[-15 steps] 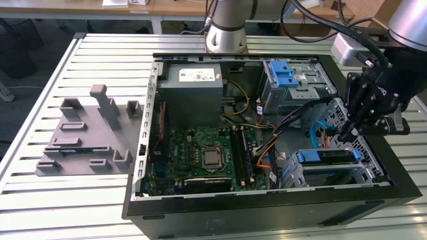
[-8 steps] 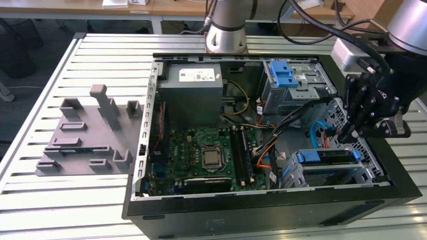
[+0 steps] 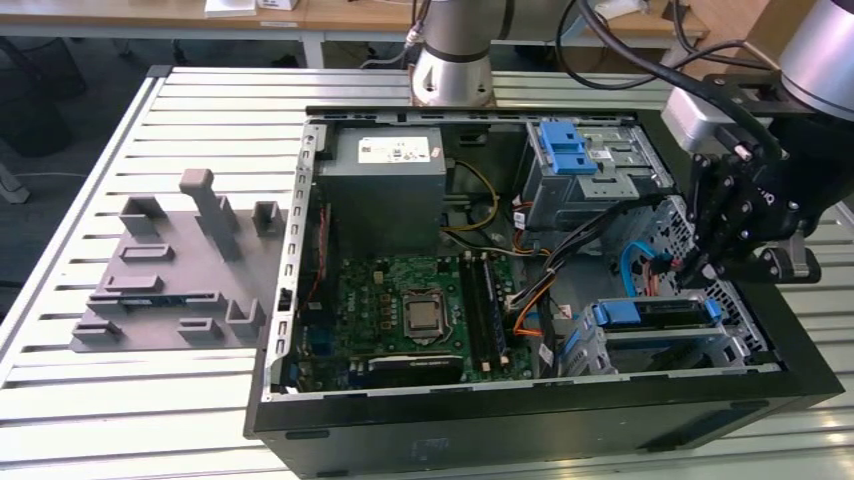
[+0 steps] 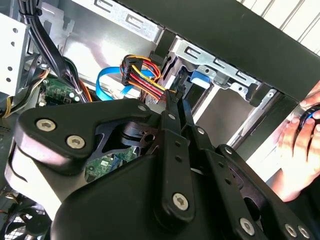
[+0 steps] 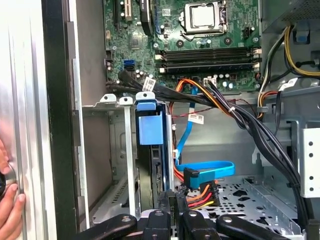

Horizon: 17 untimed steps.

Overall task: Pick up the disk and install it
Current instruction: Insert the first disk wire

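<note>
Disk: the flat drive in its blue plastic carrier (image 5: 149, 150) stands on edge in the silver metal bay (image 3: 667, 335), directly beyond the fingertips.
Gripper: the black linkage gripper (image 5: 171, 207) has its fingers drawn nearly together at the carrier's near edge; whether they pinch it, I cannot tell.
Step, judged: seating the disk; push straight along the bay rails.
Room: the red-yellow-black power plug (image 5: 200, 192) and blue flat cable (image 5: 210, 169) lie just beside the fingers; the black case wall (image 3: 534, 405) is near.
</note>
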### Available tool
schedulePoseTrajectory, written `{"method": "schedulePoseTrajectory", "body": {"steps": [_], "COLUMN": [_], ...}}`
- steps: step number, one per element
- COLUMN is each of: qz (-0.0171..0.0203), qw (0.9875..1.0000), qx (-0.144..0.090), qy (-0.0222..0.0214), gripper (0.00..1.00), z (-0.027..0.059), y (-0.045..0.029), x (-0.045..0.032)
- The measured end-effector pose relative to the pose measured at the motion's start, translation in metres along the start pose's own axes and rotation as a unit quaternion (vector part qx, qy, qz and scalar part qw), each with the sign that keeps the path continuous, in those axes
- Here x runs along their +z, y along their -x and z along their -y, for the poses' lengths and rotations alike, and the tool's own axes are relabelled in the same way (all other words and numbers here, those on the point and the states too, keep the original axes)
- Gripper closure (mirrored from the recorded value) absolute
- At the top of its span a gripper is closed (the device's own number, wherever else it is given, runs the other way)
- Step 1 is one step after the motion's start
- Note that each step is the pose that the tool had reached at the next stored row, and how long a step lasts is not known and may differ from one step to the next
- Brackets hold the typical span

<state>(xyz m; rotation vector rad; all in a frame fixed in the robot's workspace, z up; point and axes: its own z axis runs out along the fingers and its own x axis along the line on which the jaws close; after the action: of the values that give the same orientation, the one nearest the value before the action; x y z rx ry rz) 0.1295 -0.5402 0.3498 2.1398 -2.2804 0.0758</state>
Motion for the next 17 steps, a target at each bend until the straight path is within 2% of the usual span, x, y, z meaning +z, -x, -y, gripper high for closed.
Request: {"method": "schedulePoseTrajectory", "body": {"steps": [17], "qz": [0.0004], "qw": [1.0], "qx": [-0.003], "qy": [-0.0001], "gripper": [0.84], "z": [-0.0018], "y": [-0.0064], "x": [0.001]}}
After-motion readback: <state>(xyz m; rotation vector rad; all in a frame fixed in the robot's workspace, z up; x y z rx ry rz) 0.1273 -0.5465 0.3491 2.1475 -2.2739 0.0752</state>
